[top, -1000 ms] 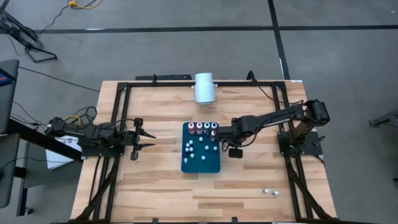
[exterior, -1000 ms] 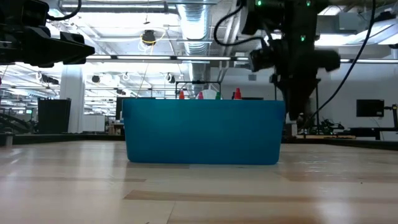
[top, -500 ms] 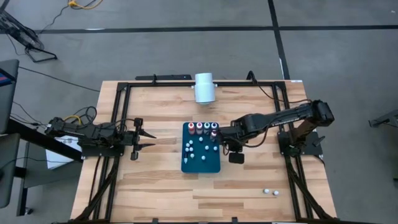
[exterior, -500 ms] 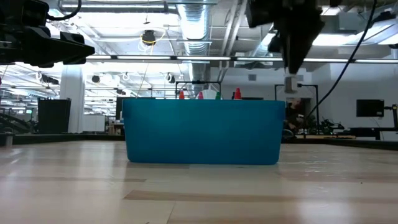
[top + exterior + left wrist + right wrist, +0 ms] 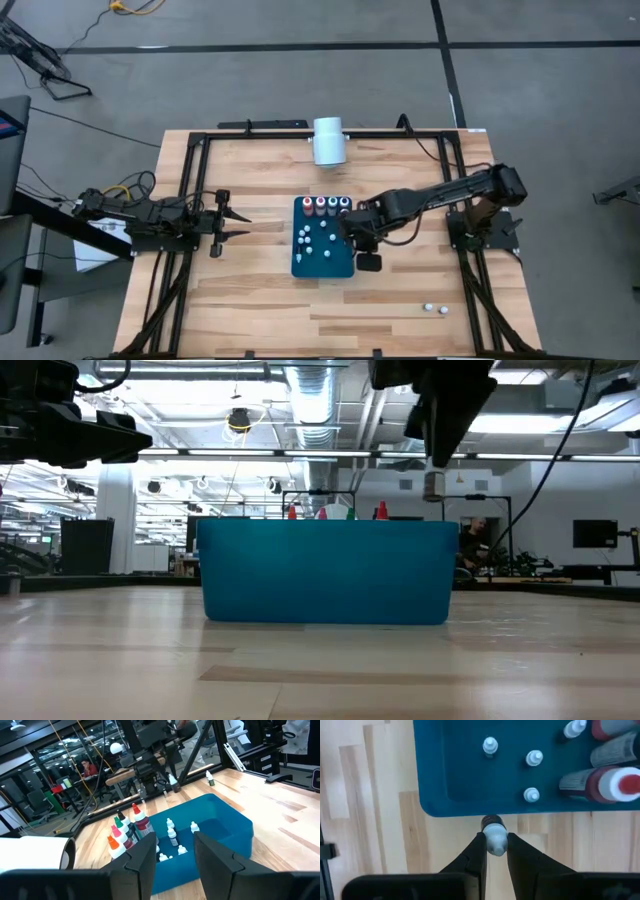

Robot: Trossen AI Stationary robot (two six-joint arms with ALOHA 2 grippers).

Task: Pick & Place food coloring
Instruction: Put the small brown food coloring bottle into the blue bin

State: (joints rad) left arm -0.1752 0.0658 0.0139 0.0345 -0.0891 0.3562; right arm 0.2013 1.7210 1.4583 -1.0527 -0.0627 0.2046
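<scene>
Here the right gripper (image 5: 494,851) pinched a tiny white-capped bottle (image 5: 494,837) just outside the teal plastic bin's (image 5: 470,805) wall; released there, it risked missing. The left gripper (image 5: 228,225) waited, fingers apart.

The bench (image 5: 260,290) is pale wood, its planks striped in light and slightly darker tan. On it sits a deep teal tray (image 5: 340,268) holding small food coloring bottles (image 5: 323,232) with whitish caps. Along the tray's far edge stands a row of taller bottles (image 5: 131,827), dark-bodied, with red, pink, orange and green caps. A white cylinder (image 5: 329,140) lies at the bench's far edge. 2 tiny white bottles (image 5: 434,309) rest near the right front corner. The right gripper (image 5: 495,849) is black, its jaws pinching a dark bottle with a whitish cap (image 5: 494,836). The left gripper (image 5: 222,224) is black too.
</scene>
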